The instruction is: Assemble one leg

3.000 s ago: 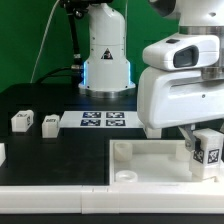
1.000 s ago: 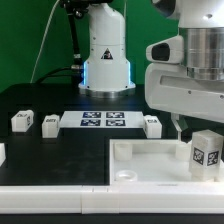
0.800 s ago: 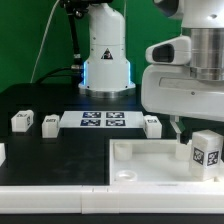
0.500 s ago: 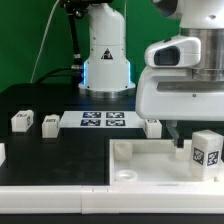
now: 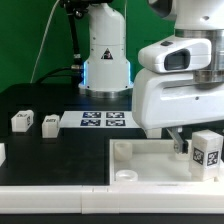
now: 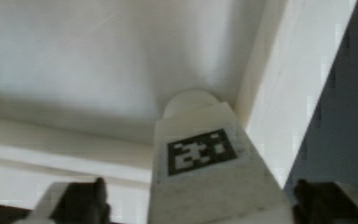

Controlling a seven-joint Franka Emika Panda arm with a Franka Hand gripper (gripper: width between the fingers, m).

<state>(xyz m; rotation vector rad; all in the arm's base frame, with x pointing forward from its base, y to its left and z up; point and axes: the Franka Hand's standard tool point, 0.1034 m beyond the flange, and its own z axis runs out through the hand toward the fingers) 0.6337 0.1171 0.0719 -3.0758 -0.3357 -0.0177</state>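
A leg point(image 5: 207, 152), a small white block with a black-and-white tag, stands upright in the near right corner of the large white tray point(image 5: 140, 165). My gripper point(image 5: 194, 146) hangs over it, and one dark finger point(image 5: 180, 143) shows just to the exterior view's left of the leg. In the wrist view the leg point(image 6: 208, 160) sits between the two dark fingers point(image 6: 83, 200). There is a clear gap on one side and a thin gap on the other. My gripper point(image 6: 208, 205) is open around the leg.
Two more loose legs point(image 5: 20, 120) point(image 5: 50, 123) lie on the black table at the exterior view's left, and another white piece point(image 5: 2, 152) sits at the left edge. The marker board point(image 5: 104, 120) lies behind the tray. The arm's base point(image 5: 105, 50) stands at the back.
My gripper has shifted slightly to the exterior view's left, back around the leg. The leg has stayed in the tray corner.
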